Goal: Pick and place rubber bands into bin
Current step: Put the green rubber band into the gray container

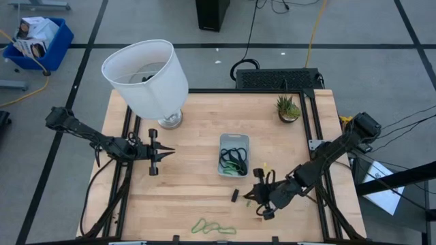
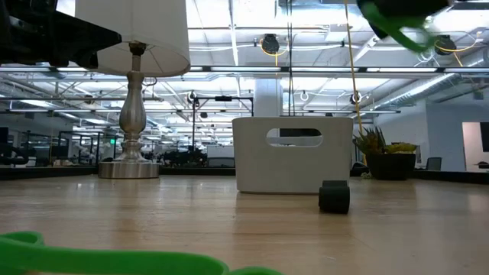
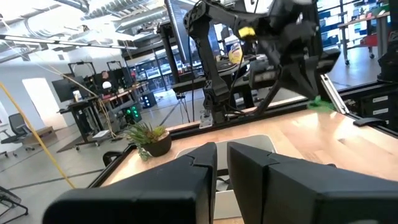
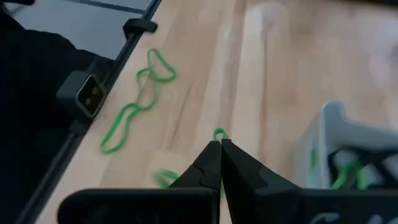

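While the left pincer (image 1: 165,151) hangs idle at the left centre of the high view, just below the lamp (image 1: 146,78), its jaws are seen nearly shut and holding nothing. At the middle of the tabletop (image 1: 197,197) the bin (image 1: 234,154) is found, with black and green bands already lying inside. Along the lower edge, left of centre, a green rubber band (image 1: 212,227) is stretched flat, its long axis running left to right in wavy loops. A small black block (image 1: 235,195) lies just below the bin. At the lower right, the right pincer (image 4: 221,144) is closed tight on a thin green loop (image 4: 219,134), raised off the wood. Such bands are judged light, soft and floppy; a pinch across one strand at a raised bend would probably serve best.
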